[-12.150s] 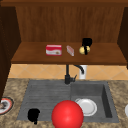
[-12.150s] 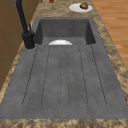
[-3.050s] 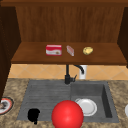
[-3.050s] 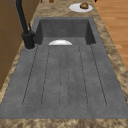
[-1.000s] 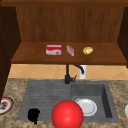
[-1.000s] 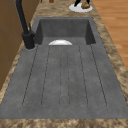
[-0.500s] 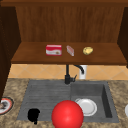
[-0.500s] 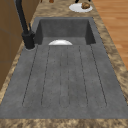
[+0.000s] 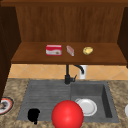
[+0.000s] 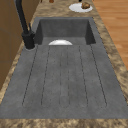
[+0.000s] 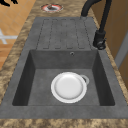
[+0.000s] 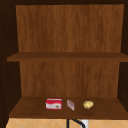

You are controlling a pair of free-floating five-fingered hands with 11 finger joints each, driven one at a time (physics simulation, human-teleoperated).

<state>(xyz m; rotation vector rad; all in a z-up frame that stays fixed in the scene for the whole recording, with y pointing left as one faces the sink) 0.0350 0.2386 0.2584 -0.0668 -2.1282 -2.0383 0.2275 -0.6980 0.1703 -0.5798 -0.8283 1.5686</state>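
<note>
Black left robot hand point(image 9: 33, 115) hovers in front of the counter, fingers pointing down.

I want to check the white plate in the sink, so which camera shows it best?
The right side view: the white plate lies whole and unobstructed on the sink basin floor. The front view shows the plate partly covered by the red ball. The left side view shows just its far edge.

A plain matte black hand point(image 9: 33, 115), human-shaped, unmarked
</note>
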